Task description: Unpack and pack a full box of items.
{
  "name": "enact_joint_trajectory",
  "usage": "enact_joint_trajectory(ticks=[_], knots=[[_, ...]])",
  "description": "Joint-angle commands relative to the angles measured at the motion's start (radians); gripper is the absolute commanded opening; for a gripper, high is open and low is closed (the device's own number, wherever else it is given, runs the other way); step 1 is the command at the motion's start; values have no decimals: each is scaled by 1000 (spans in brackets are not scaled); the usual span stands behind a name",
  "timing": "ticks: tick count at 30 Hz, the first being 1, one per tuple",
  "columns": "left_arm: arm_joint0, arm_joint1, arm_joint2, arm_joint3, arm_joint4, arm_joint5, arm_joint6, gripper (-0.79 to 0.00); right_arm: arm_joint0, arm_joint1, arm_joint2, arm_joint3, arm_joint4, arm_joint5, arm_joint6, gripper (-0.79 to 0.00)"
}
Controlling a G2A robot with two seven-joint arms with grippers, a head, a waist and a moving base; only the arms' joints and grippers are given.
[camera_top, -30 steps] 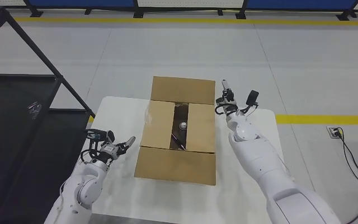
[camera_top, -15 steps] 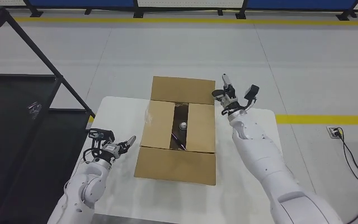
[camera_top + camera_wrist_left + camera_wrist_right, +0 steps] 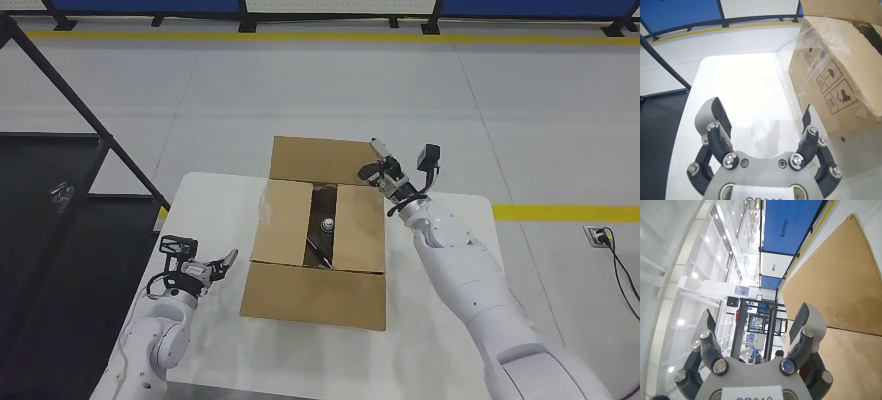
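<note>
On the white table [image 3: 215, 200], seen from above, one cardboard box [image 3: 285, 220] is set at the middle, its two inner flaps nearly shut. Through the gap between them one white-topped bottle [image 3: 326, 224] and one dark slim item [image 3: 322, 255] (its kind cannot be told) are seen. The left gripper [image 3: 205, 262] is held spread near the box's near left corner, apart from it. The right gripper [image 3: 404, 150] is held spread above the box's far right corner.

From the left wrist, the left gripper [image 3: 762, 106] is seen wide open over the bare table [image 3: 734, 75], with the box [image 3: 834, 75] just beside one finger and loose clear tape [image 3: 815, 41] on its wall.

From the right wrist, the right gripper [image 3: 755, 309] is seen spread and holding nothing, with the box [image 3: 829, 285] lying beside one finger.
</note>
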Motion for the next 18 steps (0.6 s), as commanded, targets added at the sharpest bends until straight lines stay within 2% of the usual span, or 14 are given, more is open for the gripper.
enact_joint_trajectory(ticks=[1, 4, 9, 18], knots=[[-12, -4, 5, 24, -14, 19, 2, 0, -22, 0, -5, -43, -7, 19, 28, 0], [-48, -11, 34, 77, 59, 89, 44, 0, -49, 3, -11, -97, -27, 23, 64, 0], [-140, -25, 96, 192, 152, 107, 163, 0, -94, 12, -13, -170, -51, -5, 142, 0], [-389, -68, 239, 486, 328, 161, 341, 0, -204, 45, 21, -354, -79, -74, 271, 0]])
